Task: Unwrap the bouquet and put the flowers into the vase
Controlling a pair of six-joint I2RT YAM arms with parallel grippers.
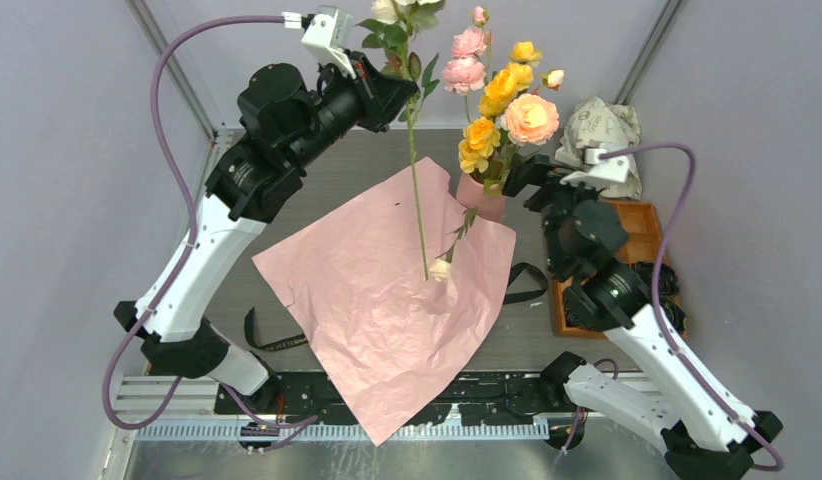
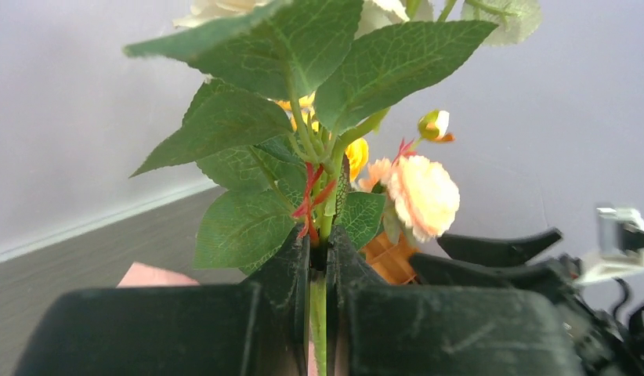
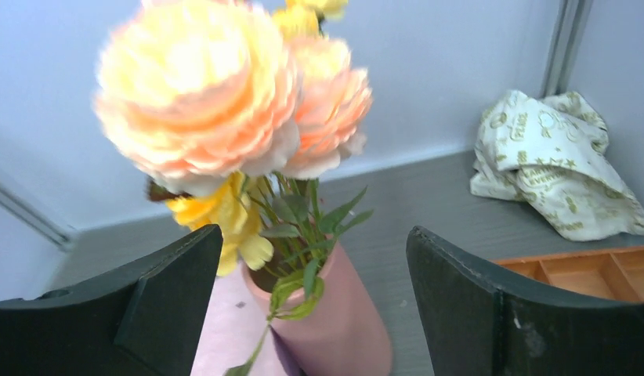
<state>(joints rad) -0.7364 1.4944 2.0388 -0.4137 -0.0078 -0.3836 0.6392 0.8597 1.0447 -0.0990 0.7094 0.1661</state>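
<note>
Vase (image 3: 334,333) just ahead of right gripper (image 3: 312,235) — stem (image 1: 417,200) inside left gripper (image 2: 319,247)

Soft, bright, even light fills all three views; shadows on the desk (image 1: 367,165) are faint. Just above the right end effector (image 3: 312,235), the peach flowers (image 3: 201,94) are blurred and nearly washed out. Leaves (image 2: 240,227) directly above the left end effector (image 2: 317,243) are sharp, while blooms (image 2: 422,196) beyond it look hazy.
</note>
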